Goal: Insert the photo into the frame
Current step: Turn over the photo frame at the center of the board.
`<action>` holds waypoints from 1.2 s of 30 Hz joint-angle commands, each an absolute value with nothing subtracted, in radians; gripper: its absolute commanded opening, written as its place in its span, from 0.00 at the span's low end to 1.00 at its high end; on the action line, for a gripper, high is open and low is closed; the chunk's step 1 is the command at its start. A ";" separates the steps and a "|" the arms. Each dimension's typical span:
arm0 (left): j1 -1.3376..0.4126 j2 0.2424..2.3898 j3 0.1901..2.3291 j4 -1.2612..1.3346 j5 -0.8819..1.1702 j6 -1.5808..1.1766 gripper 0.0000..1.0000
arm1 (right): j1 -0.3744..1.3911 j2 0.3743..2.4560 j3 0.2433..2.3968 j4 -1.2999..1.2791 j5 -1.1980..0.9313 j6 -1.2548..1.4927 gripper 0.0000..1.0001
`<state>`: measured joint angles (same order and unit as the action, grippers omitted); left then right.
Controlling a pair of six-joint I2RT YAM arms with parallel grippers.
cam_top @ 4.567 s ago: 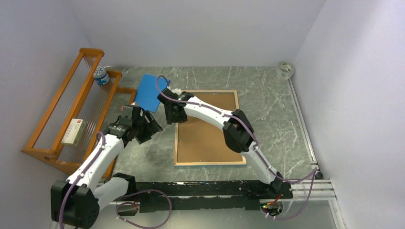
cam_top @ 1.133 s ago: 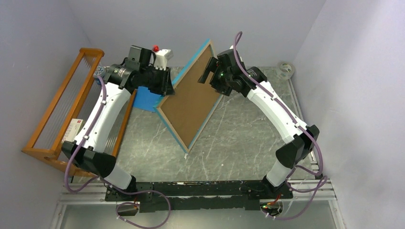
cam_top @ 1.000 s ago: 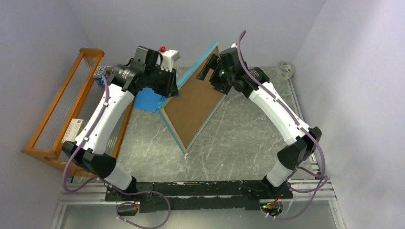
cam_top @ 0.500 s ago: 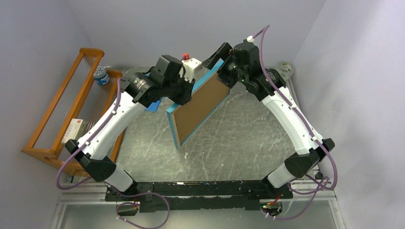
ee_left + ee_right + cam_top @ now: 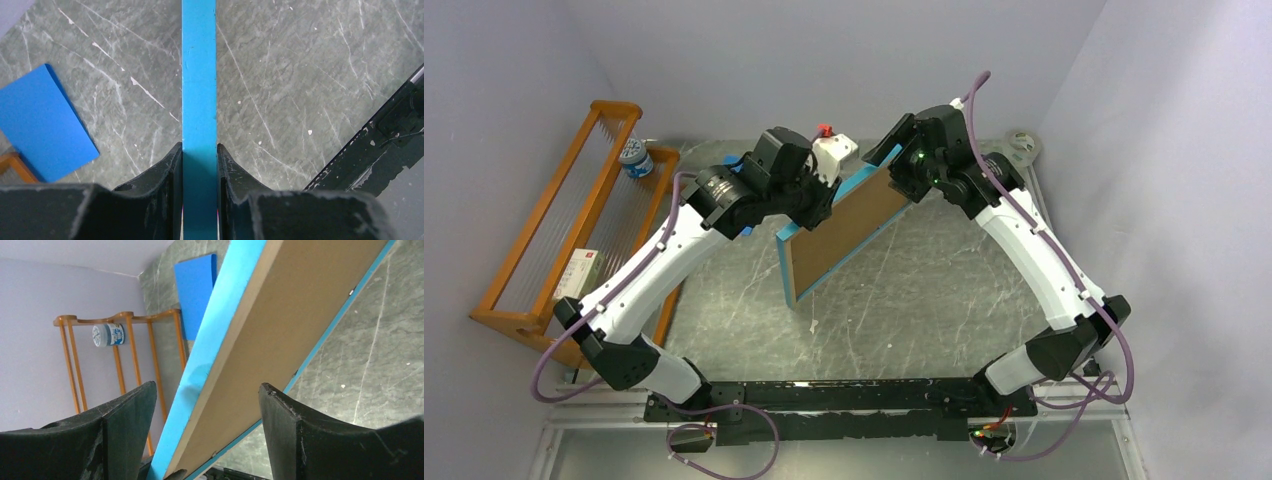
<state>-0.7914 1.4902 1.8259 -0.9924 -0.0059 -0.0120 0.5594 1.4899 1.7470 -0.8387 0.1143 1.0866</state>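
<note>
The frame [image 5: 839, 235] hangs tilted above the table, its brown back towards the top camera and its turquoise edges showing. My left gripper [image 5: 819, 205] is shut on its upper left edge; in the left wrist view both fingers press the turquoise edge of the frame [image 5: 199, 75] at the left gripper [image 5: 199, 150]. My right gripper [image 5: 894, 165] straddles the upper right corner. In the right wrist view the frame [image 5: 280, 330] passes between the fingers of the right gripper [image 5: 206, 386], which stand apart with gaps on both sides. The photo does not show in any view.
An orange wooden rack [image 5: 574, 230] stands along the left wall, with a small round tin [image 5: 634, 157] and a white box [image 5: 577, 275] on it. A flat blue pad [image 5: 42, 122] lies on the marble table. A tape roll [image 5: 1022, 146] sits at the back right.
Both arms have lifted the frame off the table, and it now hangs at a steep tilt. The right gripper has shifted onto the frame's upper right corner, its jaws wider.
</note>
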 commanded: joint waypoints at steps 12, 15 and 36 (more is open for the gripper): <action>-0.810 1.433 1.808 -0.870 0.260 0.037 0.41 | 0.534 1.465 1.753 -0.877 0.057 1.114 0.71; -0.809 1.450 1.870 -0.894 0.382 0.018 0.51 | 0.524 1.439 1.725 -0.879 0.066 1.118 0.65; -0.748 1.488 1.832 -0.746 0.343 -0.355 0.77 | 0.248 1.153 1.290 -0.726 -0.179 0.921 0.24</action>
